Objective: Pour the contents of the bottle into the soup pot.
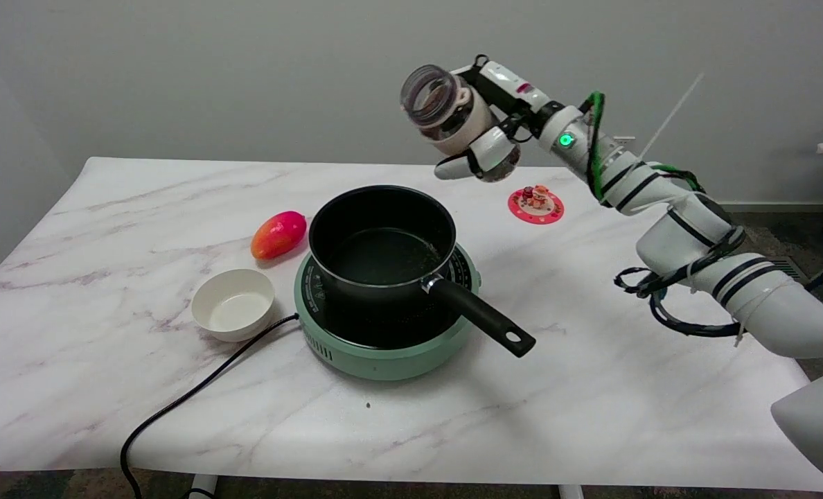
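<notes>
My right hand (pixel 479 132) grips a clear bottle (pixel 446 107) with a cream label and dark contents. The bottle is tilted, its open mouth pointing to the upper left, and it hangs in the air above and just right of the pot's far rim. The black soup pot (pixel 382 239) stands on a mint-green hotplate (pixel 384 326), its handle (pixel 484 319) pointing to the lower right. The pot's inside looks dark; I cannot tell what lies in it. Nothing visibly falls from the bottle.
A red-orange mango (pixel 278 234) lies left of the pot. A white bowl (pixel 233 303) sits at the hotplate's left, with the black power cord (pixel 190 395) running to the table's front edge. A pink coaster with small figures (pixel 536 204) lies behind right.
</notes>
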Available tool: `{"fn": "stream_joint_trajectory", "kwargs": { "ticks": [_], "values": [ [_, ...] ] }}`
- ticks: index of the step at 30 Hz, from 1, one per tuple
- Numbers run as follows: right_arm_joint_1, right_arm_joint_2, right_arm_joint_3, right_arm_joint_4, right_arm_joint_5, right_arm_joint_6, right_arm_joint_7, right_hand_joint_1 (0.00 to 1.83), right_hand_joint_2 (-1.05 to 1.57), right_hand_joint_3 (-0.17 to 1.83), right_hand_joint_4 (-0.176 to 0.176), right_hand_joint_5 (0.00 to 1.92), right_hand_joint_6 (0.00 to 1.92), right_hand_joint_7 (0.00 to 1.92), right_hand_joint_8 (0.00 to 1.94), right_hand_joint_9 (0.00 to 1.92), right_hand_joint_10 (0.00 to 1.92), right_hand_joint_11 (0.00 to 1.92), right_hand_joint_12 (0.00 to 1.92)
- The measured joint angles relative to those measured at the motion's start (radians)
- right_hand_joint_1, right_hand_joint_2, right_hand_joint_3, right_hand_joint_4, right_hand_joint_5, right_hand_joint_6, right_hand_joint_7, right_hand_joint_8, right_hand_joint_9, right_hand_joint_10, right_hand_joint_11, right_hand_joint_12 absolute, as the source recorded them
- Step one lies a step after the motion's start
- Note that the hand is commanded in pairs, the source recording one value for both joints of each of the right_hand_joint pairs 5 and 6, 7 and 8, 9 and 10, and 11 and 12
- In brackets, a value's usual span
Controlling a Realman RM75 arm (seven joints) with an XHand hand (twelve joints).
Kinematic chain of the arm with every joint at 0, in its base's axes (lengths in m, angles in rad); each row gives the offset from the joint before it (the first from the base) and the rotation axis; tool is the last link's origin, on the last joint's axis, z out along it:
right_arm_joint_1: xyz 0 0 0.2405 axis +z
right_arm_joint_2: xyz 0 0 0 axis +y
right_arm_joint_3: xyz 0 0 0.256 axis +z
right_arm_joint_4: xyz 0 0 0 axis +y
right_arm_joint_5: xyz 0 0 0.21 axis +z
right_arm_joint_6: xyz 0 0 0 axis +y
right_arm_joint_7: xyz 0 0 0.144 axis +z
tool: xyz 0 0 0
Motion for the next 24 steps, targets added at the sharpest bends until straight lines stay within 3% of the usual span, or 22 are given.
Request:
{"fn": "stream_joint_trajectory", "kwargs": {
  "ticks": [13, 24],
  "values": [
    [-0.043, -0.014, 0.014, 0.253, -0.361, -0.201, -0.045, 1.43, 1.15, 0.44, 0.000, 1.92, 1.92, 1.92, 1.92, 1.31, 1.31, 1.17, 1.17],
    [-0.162, -0.011, 0.113, 0.420, -0.508, -0.267, -0.158, 1.41, 1.18, 0.44, 0.000, 1.92, 1.92, 1.92, 1.92, 1.32, 1.32, 1.17, 1.17]
  ]
}}
